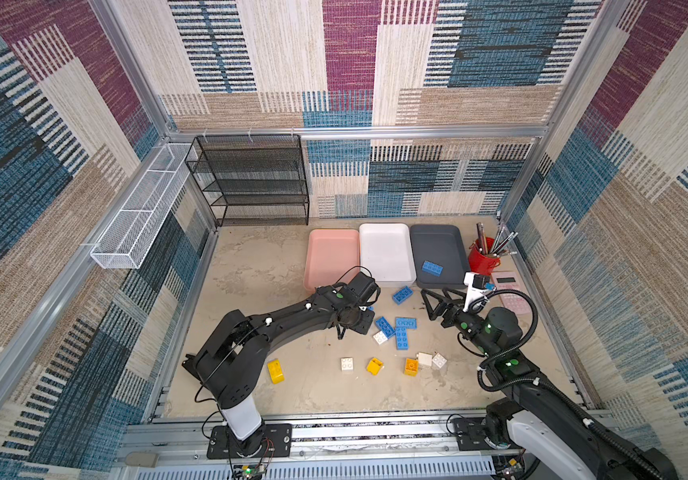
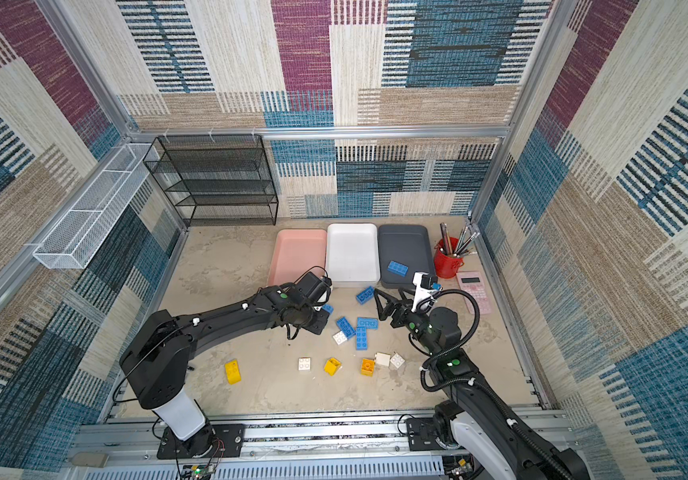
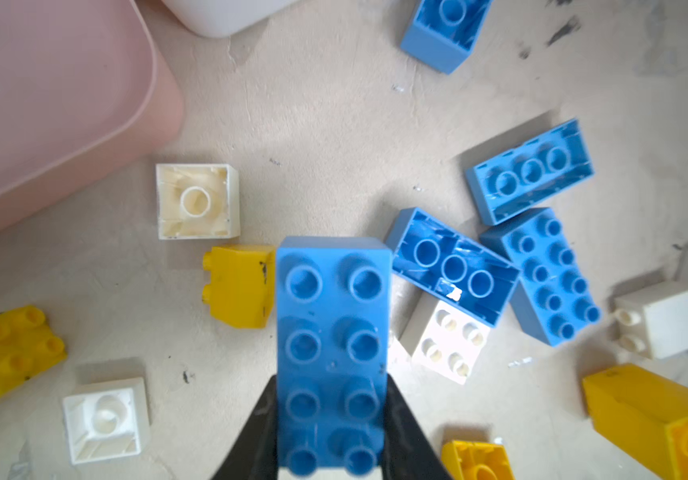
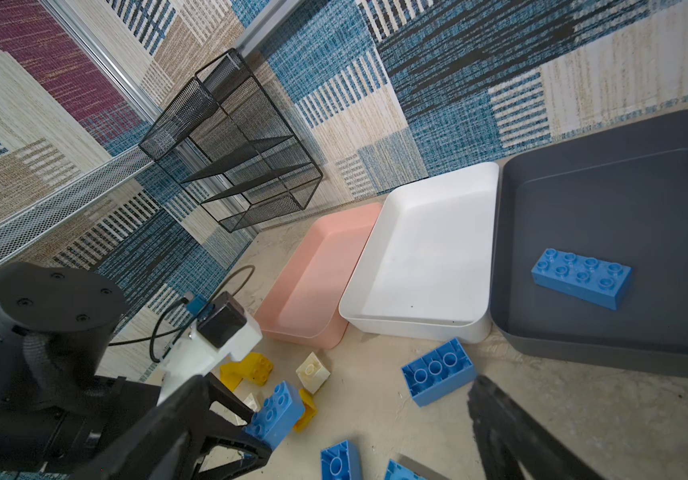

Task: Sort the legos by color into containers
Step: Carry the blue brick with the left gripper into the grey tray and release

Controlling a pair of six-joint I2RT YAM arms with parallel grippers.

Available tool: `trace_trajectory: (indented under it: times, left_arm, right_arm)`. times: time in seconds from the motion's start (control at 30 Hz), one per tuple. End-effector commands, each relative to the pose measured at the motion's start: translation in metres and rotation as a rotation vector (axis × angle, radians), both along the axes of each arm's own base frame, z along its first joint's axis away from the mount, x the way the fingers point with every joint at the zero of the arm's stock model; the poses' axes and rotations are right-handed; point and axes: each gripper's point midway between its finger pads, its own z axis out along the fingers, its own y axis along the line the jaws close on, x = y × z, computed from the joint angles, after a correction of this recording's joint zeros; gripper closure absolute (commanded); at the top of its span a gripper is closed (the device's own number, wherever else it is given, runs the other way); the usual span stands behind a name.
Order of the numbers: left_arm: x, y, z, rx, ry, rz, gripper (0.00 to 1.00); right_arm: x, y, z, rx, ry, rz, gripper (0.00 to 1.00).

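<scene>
My left gripper (image 3: 329,399) is shut on a long blue lego (image 3: 331,332), its black fingers (image 3: 261,415) pressing both long sides. In both top views that gripper (image 1: 369,311) (image 2: 325,309) hangs just in front of the pink tray (image 1: 325,239). Beside it stand the white tray (image 1: 383,230) and the dark grey tray (image 1: 437,235), which holds one blue lego (image 1: 432,268) (image 4: 581,278). My right gripper (image 1: 438,297) (image 4: 371,415) stands open and empty before the grey tray. Several blue, white and yellow legos (image 1: 401,332) lie loose on the floor.
A red pen cup (image 1: 482,257) and a pink calculator (image 1: 508,291) sit right of the grey tray. A black mesh shelf (image 1: 250,183) stands at the back left. A white wire basket (image 1: 142,212) hangs on the left wall. One yellow lego (image 1: 275,371) lies near the left arm's base.
</scene>
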Motion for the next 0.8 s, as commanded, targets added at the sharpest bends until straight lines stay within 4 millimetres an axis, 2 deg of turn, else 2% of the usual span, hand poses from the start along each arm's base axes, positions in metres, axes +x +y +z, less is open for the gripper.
trace_trajectory:
  times: [0.0, 0.17, 0.33, 0.5, 0.77]
  left_arm:
    - [0.001, -0.007, 0.017, -0.035, -0.012, -0.026, 0.79]
    - [0.013, -0.024, 0.038, -0.071, -0.045, -0.055, 0.79]
    - [0.032, -0.047, 0.052, -0.083, -0.068, -0.093, 0.79]
    - [0.054, -0.079, 0.057, -0.114, -0.080, -0.143, 0.79]
    - [0.093, -0.135, 0.057, -0.191, -0.108, -0.216, 0.78]
  right_arm:
    - [-0.003, 0.002, 0.012, 0.030, -0.041, 0.018, 0.01]
    - [-0.007, 0.003, 0.014, 0.052, -0.047, 0.030, 0.01]
    - [-0.016, 0.004, 0.025, 0.093, -0.073, 0.049, 0.01]
    - [-0.028, 0.004, 0.047, 0.124, -0.139, 0.077, 0.01]
    - [-0.036, 0.002, 0.060, 0.104, -0.166, 0.078, 0.01]
